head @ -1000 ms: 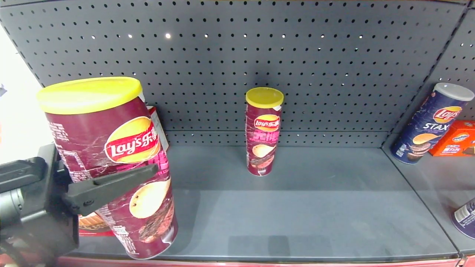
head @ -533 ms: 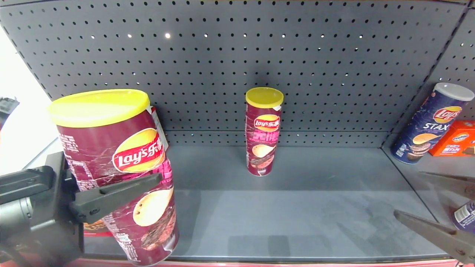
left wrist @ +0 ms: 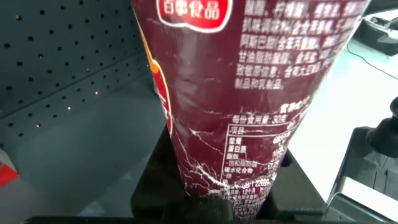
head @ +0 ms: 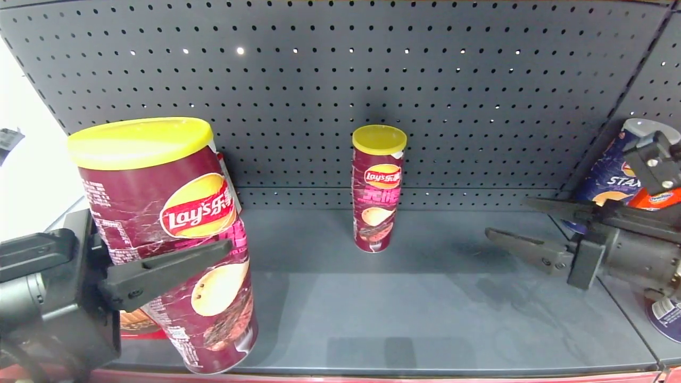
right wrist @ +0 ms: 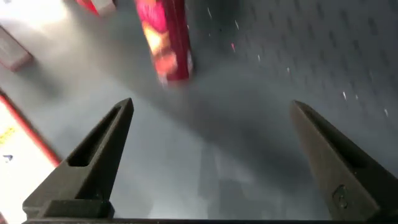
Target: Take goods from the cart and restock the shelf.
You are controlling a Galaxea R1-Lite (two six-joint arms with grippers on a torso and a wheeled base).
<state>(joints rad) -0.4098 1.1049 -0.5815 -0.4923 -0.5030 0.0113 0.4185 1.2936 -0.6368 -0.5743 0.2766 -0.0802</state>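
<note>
The left gripper [head: 181, 250] pinches a maroon can [head: 159, 213] around its middle, and the can leans slightly at the front left edge of the shelf [head: 425, 319]. A second can [head: 378, 197] stands upright at the back, near the middle. The right gripper [head: 508, 218], fingers spread and empty, hangs over the shelf's right side. Behind it are a blue can [head: 612, 181] and an orange box [head: 659, 199].

The shelf [head: 425, 319] bears a standing can [head: 379, 189], behind-right of the held can [head: 159, 181].
</note>
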